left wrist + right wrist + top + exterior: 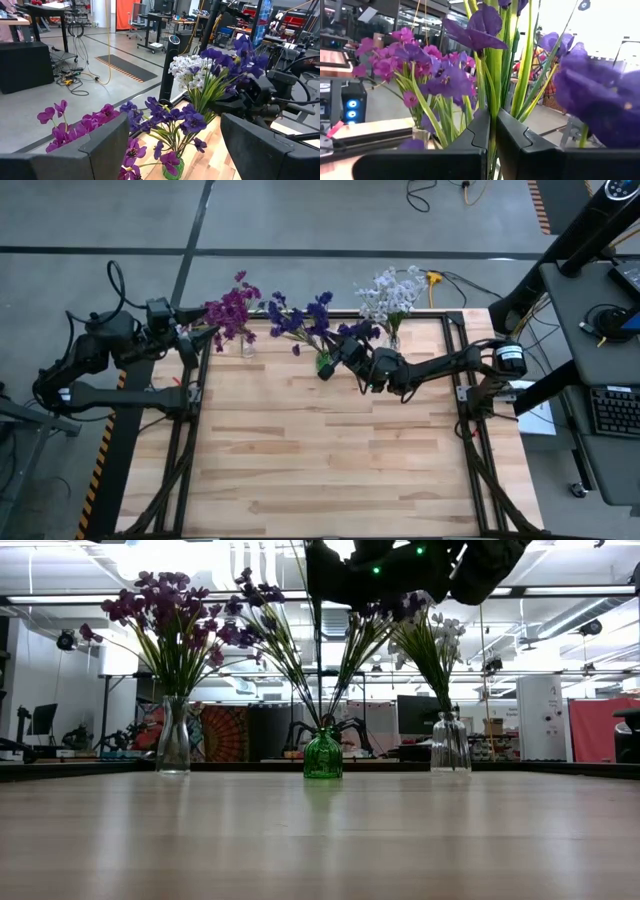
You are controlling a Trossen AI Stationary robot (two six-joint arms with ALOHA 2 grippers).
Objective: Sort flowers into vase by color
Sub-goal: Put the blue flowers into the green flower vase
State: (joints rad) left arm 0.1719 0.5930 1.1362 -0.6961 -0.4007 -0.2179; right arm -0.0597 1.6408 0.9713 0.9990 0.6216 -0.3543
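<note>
From above, my right pincer (352,352) sits over the far edge of the desk (330,460), fingers shut on a green stem among the dark blue-violet flowers (300,318). The green vase (324,364) stands directly below it. To the left stand the magenta-purple flowers (232,308); the pale white-blue flowers (390,295) stand just beyond my right pincer, slightly right. My left pincer (190,340) waits well apart, beyond the magenta bunch, jaws spread wide and holding nothing.

From desk height, the green vase (323,755) stands upright directly below my right pincer (380,565), with a clear vase (173,740) and another clear vase (450,743) flanking it. The stems fan out from the narrow necks.

Through my left wrist, the wide-apart fingers (107,145) frame all three bunches ahead; nothing lies between them.

Through my right wrist, the fingers (480,132) meet on a slim green stem (494,75), blossoms just beyond.

My judgement: these sprigs are very light, thin and springy, with soft blossoms that would crush or snag on neighbours. The bare stem below the blossoms is the place to hold; a slim stem may swivel in the pinch, and the vase could tip.
</note>
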